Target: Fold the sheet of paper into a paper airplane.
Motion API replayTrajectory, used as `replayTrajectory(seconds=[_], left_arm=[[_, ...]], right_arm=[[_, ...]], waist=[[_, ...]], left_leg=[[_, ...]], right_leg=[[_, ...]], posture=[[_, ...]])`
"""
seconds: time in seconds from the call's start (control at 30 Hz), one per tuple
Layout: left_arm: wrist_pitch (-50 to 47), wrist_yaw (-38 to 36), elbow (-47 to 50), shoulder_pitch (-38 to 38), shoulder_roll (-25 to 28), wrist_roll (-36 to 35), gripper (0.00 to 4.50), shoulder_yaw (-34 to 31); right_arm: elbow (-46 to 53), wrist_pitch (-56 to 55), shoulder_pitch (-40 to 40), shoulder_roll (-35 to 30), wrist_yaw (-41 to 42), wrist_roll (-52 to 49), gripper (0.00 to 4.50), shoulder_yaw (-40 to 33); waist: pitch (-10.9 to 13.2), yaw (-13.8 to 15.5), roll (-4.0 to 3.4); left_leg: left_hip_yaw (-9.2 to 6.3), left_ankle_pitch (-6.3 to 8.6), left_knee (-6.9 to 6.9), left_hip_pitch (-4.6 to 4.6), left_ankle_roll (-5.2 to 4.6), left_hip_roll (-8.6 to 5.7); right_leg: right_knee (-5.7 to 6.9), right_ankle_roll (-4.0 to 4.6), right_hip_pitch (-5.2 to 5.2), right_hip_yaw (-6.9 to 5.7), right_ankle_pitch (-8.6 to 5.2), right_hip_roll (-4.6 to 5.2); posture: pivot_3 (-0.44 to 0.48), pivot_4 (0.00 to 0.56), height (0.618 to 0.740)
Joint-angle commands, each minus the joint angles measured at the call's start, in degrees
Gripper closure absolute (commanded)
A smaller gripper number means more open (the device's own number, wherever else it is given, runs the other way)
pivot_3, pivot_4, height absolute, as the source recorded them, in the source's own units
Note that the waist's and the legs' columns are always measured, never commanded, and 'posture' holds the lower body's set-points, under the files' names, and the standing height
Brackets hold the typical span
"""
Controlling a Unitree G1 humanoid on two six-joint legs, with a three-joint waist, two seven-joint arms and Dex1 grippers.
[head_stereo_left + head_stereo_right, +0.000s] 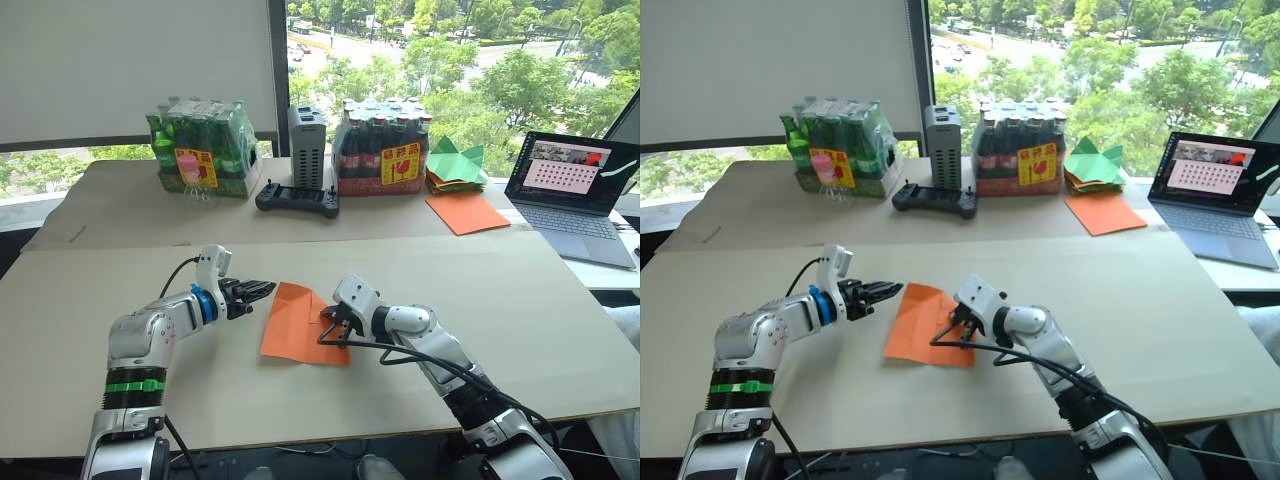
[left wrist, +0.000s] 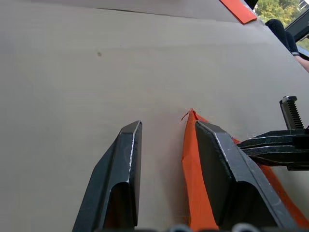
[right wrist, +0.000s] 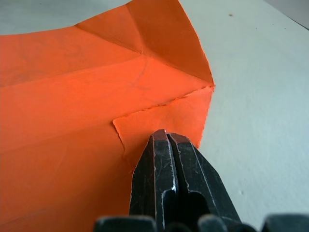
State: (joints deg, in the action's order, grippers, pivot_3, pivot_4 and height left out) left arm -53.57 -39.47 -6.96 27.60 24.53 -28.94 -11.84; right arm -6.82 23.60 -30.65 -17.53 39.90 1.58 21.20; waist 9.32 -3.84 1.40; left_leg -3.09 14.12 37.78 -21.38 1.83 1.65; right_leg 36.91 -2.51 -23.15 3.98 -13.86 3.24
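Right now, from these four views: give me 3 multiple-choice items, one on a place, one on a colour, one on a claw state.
1. Where does the smooth orange sheet lie?
A. beside the laptop
B. under the left claw
C. on the bottle packs

2. What colour are the folded papers stacked by the window?
A. blue
B. green
C. white

3. How does the right claw stand?
A. wide open above the table
B. shut, tips on the creased orange paper
C. gripping a bottle

Key: 1 A, it lies on the far table left of the laptop. 2 B, the stack is green. 3 B, the right wrist view shows its fingers pressed together on the paper.
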Motion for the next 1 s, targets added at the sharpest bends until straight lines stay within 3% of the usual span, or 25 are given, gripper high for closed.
replayTrajectory(seconds=[0.03,0.37,0.97,1.0], left_arm=[[-0.5,-0.8,1.9,-0.8,0.1,-2.5,2.83,-0.7],[0.5,0.6,-0.3,1.4,-3.4,-4.2,2.83,0.0],[3.2,-0.1,-3.8,3.7,-4.0,-3.1,2.83,2.1],[3.6,-0.2,-3.8,3.7,-4.0,-3.2,3.08,2.1]], right_arm=[[-2.4,0.9,1.1,-0.4,0.2,1.5,4.5,1.2],[-2.1,1.2,1.2,-0.7,0.0,1.6,4.5,0.9],[-1.2,1.9,1.7,-0.9,-0.8,1.5,4.5,0.5],[-1.2,1.9,1.7,-0.9,-0.8,1.5,4.5,0.5]], waist=[[0.0,0.0,0.0],[0.0,0.1,0.01],[0.0,0.1,0.01],[0.0,0.1,0.01]], left_leg=[[0.0,0.0,0.0,0.0,0.0,0.0],[0.01,0.0,0.0,0.0,0.0,0.0],[0.01,0.0,-0.01,-0.01,0.0,0.0],[0.01,0.0,-0.01,-0.01,0.0,-0.01]], right_leg=[[0.0,0.0,0.0,0.0,0.0,0.0],[-0.01,0.0,0.0,0.0,0.0,0.0],[-0.04,0.0,0.0,0.0,0.0,0.0],[-0.04,0.0,0.0,0.0,0.0,0.0]], posture=[[0.0,0.15,0.74],[0.0,0.15,0.74],[0.0,0.15,0.74],[0.0,0.15,0.74]])
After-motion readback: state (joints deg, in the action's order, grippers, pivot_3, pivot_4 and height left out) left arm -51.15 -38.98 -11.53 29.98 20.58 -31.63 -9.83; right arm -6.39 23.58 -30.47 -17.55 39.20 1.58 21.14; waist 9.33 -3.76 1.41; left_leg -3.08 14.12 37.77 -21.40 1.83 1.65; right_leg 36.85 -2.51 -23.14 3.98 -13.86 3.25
